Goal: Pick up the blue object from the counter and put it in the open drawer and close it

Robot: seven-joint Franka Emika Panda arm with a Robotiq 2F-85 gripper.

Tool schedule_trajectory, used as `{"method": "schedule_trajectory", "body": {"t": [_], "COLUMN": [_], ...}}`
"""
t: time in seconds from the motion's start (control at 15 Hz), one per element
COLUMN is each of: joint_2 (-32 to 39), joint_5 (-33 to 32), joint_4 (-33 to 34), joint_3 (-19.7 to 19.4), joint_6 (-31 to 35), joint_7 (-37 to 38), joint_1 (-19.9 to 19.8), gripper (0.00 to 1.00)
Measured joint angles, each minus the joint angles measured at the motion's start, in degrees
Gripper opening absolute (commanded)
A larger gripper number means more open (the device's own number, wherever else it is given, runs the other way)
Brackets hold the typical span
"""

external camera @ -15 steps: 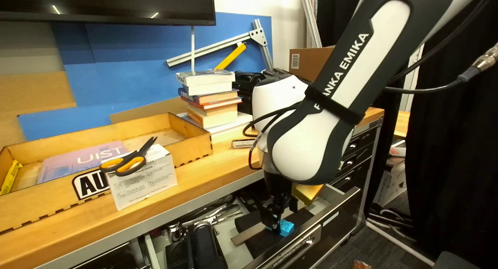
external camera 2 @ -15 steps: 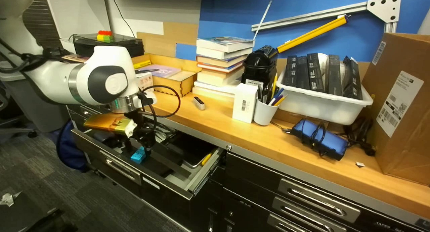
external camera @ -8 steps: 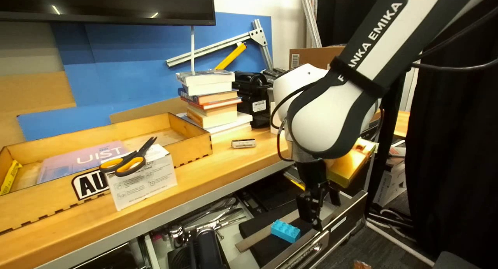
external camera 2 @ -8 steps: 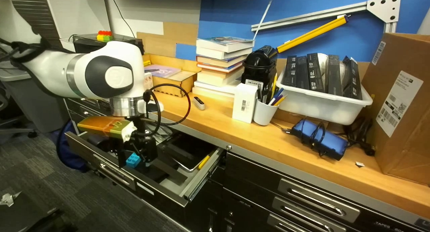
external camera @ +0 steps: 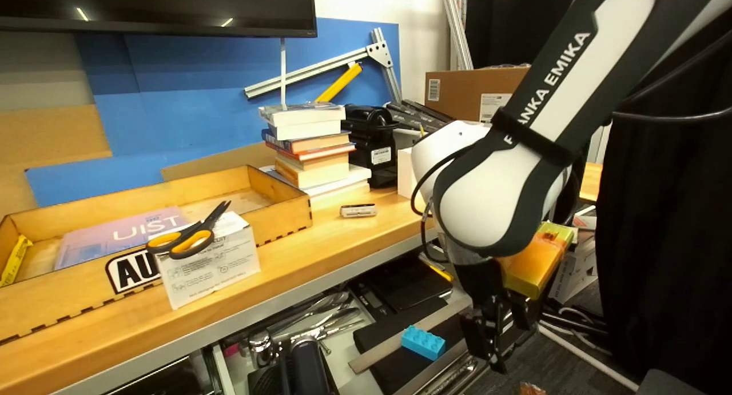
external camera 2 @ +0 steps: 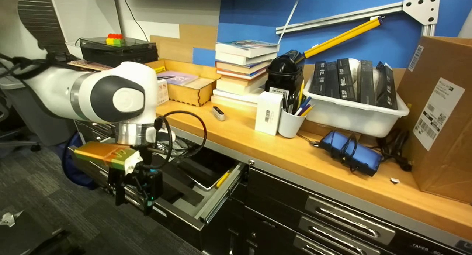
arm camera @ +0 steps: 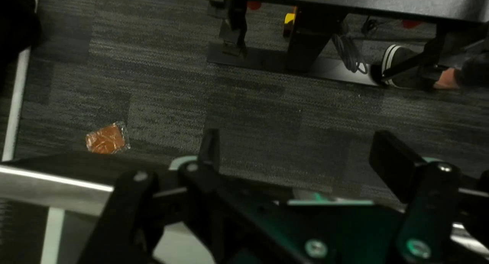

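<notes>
The blue object (external camera: pixel 423 342), a bright cyan-blue studded block, lies in the open drawer on dark items near the drawer's front. In an exterior view it is hidden behind my gripper (external camera 2: pixel 133 207). The drawer (external camera 2: pixel 184 219) is pulled out below the counter (external camera: pixel 331 249). My gripper also shows in an exterior view (external camera: pixel 509 346) and in the wrist view (arm camera: pixel 298 149). It is open and empty, with only floor between its fingers. It is outside the drawer, in front of its dark front and low by the handle. I cannot tell if it touches the front.
A wooden tray (external camera: pixel 286 223), a white box with scissors (external camera: pixel 211 263), a book stack (external camera: pixel 311 155) and a small white device (external camera 2: pixel 218 113) stand on the counter. The drawer also holds metal tools (external camera: pixel 320 326). Carpeted floor (arm camera: pixel 248 103) lies below the gripper.
The gripper has left the blue block, risen over the drawer's front edge, and come down outside it. The block stays in the drawer. The drawer has slid slightly further out.
</notes>
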Motion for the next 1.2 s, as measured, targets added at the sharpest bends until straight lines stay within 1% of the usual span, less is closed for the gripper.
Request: {"method": "schedule_trajectory", "body": {"t": [0.07,0.13,0.2,0.4,0.6,0.73,0.87,1.07,1.2], "joint_2": [1.33,2.62,3.85,5.84,8.16,10.65,13.59,18.07,20.64], "joint_5": [-0.28,-1.98,-4.23,-9.82,-15.04,-18.44,-20.76,-22.24,-24.50], "joint_4": [-0.31,-0.55,-0.65,-0.59,1.57,4.54,8.48,14.70,18.58], "joint_3": [0.20,0.25,0.25,0.06,-0.94,-2.68,-3.71,-4.64,-5.67], "joint_6": [1.09,4.00,7.65,15.17,21.96,24.42,25.32,26.67,27.53], "joint_7": [0.75,3.00,6.14,16.90,27.14,34.06,39.71,45.80,50.06], "joint_1": [0.07,0.23,0.44,1.42,3.68,5.99,7.40,8.95,10.58], "gripper": [1.00,1.00,1.00,1.00,1.00,1.00,1.00,1.00,1.00]}}
